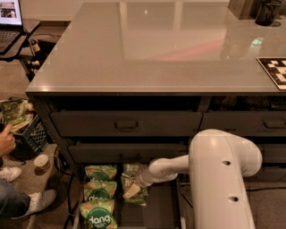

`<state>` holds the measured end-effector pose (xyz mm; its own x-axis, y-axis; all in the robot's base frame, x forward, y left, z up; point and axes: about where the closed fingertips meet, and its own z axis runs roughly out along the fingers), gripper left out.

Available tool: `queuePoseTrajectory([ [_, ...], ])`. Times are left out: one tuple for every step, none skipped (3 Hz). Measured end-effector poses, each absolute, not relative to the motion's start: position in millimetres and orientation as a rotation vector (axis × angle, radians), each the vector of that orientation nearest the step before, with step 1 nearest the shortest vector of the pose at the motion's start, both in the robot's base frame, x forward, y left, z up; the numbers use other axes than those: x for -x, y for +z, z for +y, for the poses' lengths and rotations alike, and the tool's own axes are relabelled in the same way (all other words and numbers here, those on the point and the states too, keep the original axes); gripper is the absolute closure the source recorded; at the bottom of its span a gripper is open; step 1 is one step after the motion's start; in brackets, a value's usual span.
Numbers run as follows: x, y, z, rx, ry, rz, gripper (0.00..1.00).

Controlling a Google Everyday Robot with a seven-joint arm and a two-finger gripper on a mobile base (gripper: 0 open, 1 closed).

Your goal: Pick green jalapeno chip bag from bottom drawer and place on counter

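Gripper [132, 191] over green jalapeno chip bag [129, 172] in bottom drawer [161, 206], beneath front edge of counter [156, 53]; grip state cannot be told

Glossy grey counter [156, 49] w/ checkered board [273, 71] at rt edge, dark cup [267, 12] at far rt corner; gripper [132, 191] low in bottom drawer [161, 210].

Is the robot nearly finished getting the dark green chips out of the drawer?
Not yet. Done: the bottom drawer is pulled open. In hand: the gripper is down at the green jalapeno chip bag, which lies in the drawer beside the brighter dang bags. Left: lifting the bag out and setting it on the counter.
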<state>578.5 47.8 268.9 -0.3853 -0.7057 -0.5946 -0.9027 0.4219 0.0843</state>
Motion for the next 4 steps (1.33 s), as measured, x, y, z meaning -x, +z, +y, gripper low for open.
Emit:
queuePoseTrajectory([
  [-581.7, 251.0, 46.3, 1.374, 0.561, 2.231, 0.0],
  [-576.6, 232.5, 45.7, 1.4, 0.583, 2.26, 0.0],
  [-576.5, 232.4, 45.8, 1.4, 0.583, 2.26, 0.19],
  [-576.5, 232.4, 45.8, 1.4, 0.583, 2.26, 0.41],
])
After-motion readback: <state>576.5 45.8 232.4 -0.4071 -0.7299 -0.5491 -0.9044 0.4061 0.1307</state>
